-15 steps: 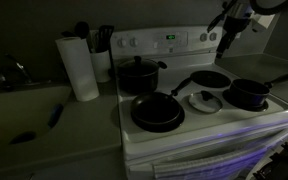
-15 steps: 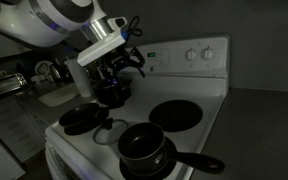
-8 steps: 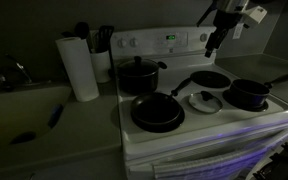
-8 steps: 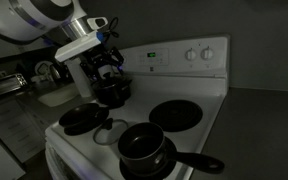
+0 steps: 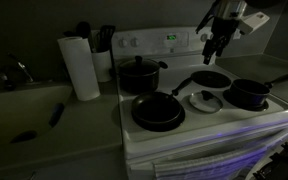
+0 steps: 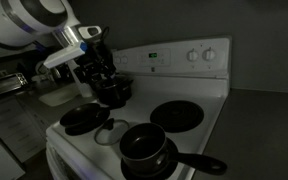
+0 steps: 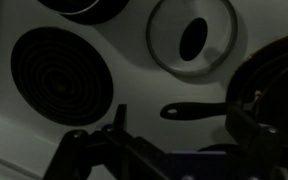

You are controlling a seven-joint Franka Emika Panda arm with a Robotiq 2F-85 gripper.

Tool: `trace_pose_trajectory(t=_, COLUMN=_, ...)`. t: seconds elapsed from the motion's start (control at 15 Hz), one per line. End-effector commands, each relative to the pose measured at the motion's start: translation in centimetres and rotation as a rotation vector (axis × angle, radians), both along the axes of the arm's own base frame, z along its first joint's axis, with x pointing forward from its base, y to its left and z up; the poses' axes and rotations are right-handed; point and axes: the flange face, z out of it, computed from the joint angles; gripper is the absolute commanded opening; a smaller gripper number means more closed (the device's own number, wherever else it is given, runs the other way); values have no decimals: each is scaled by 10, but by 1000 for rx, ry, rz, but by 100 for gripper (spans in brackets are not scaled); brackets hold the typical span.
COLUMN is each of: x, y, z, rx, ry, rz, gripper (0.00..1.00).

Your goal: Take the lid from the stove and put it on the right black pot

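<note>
The green display (image 5: 170,40) on the stove (image 5: 199,130) back panel is too small to read; dim light blurs detail; the arm (image 5: 234,12) is cut off at the frame top, its tool (image 5: 216,46) hanging above the stove top, pointing down, jaws spread wide and empty; the lid (image 5: 205,101) lies on the stove top between a frying pan (image 5: 157,113) and the right black pot (image 5: 250,95)

Overall light: I get a dim room in every view; only the white stove (image 5: 214,126) top reads clearly.
Colour cast: a bluish-violet wash on the stove front in an exterior view.
Glow: the green display (image 5: 170,39) is one small bright spot.
Shadows: the counter (image 5: 79,140) sinks to a dim grey.
Wrist view: grainy, soft; the gripper (image 7: 184,105) is a dark unfocused silhouette, the lid (image 7: 169,45) pale.
</note>
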Motion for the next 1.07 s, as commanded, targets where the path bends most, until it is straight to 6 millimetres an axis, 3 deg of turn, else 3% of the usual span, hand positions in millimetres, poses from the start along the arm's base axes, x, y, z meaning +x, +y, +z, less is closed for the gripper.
trace_pose_trajectory(t=0.0, x=18, y=-71, z=-59, rx=26, ry=99, rz=-53, gripper=100)
trace_pose_trajectory(t=0.2, x=21, y=-126, z=-102, rx=68, ry=127, rz=-106, gripper=100)
trace_pose_trajectory(t=0.33, x=27, y=-147, z=-122, rx=111, ry=124, rz=-132, gripper=100)
trace_pose_trajectory(t=0.4, x=24, y=-136, z=-108, rx=75, ry=133, rz=-128, gripper=100)
trace_pose_trajectory(t=0.6, x=27, y=-148, z=-124, rx=94, ry=138, rz=-143, gripper=100)
trace_pose_trajectory(t=0.73, x=28, y=-147, z=-116, rx=85, ry=132, rz=-136, gripper=100)
trace_pose_trajectory(t=1.0, x=40, y=-125, z=-84, rx=14, ry=141, rz=-122, gripper=100)
